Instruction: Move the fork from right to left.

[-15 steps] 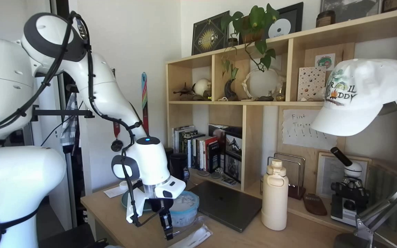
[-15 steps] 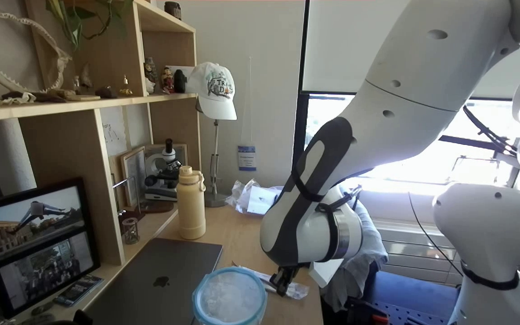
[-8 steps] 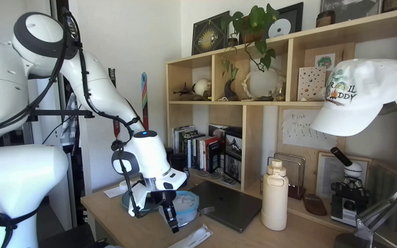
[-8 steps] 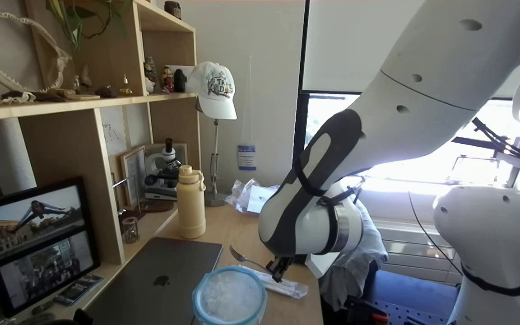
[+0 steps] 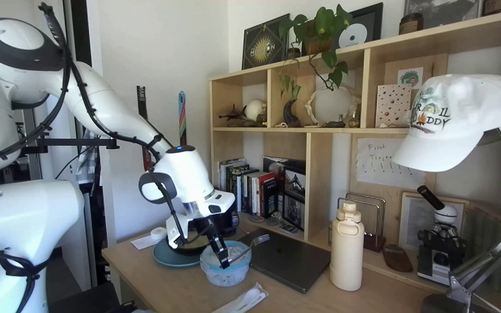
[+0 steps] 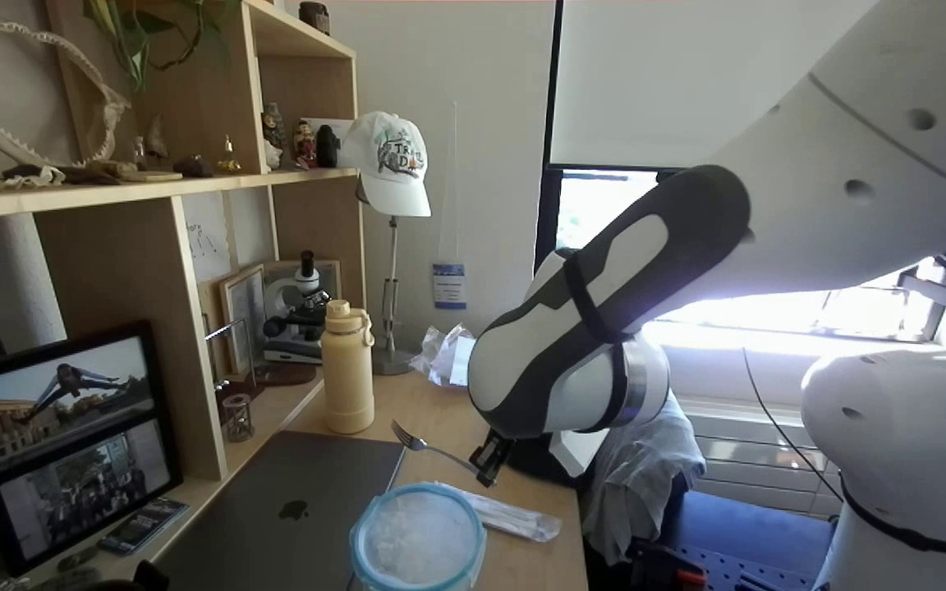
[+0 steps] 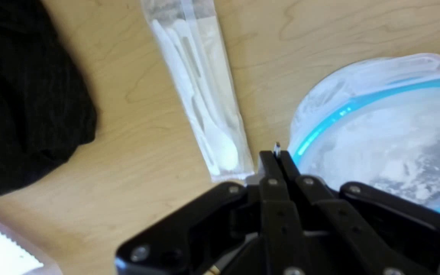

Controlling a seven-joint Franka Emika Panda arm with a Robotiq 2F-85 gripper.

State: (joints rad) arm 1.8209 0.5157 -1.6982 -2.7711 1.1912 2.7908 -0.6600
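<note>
My gripper is shut on the handle of a metal fork and holds it above the desk. In an exterior view the gripper (image 5: 224,261) and the fork (image 5: 244,253) are over the blue-rimmed tub, with the tines toward the laptop. In an exterior view the gripper (image 6: 487,469) holds the fork (image 6: 432,447) above the desk, with the tines pointing left. In the wrist view the two fingers (image 7: 277,156) are pressed together and only the small handle end of the fork (image 7: 277,147) shows between the tips. The tines are hidden there.
The tub (image 5: 225,277) stands beside a closed dark laptop (image 5: 292,261). A packet of plastic cutlery (image 7: 204,99) lies near the desk's front. A teal plate (image 5: 168,258) is at the back, partly behind the arm. A cream bottle (image 5: 347,252) stands past the laptop.
The gripper has risen from near the desk surface with the fork in it. The fork now shows higher in both exterior views, and the arm has drawn back and up.
</note>
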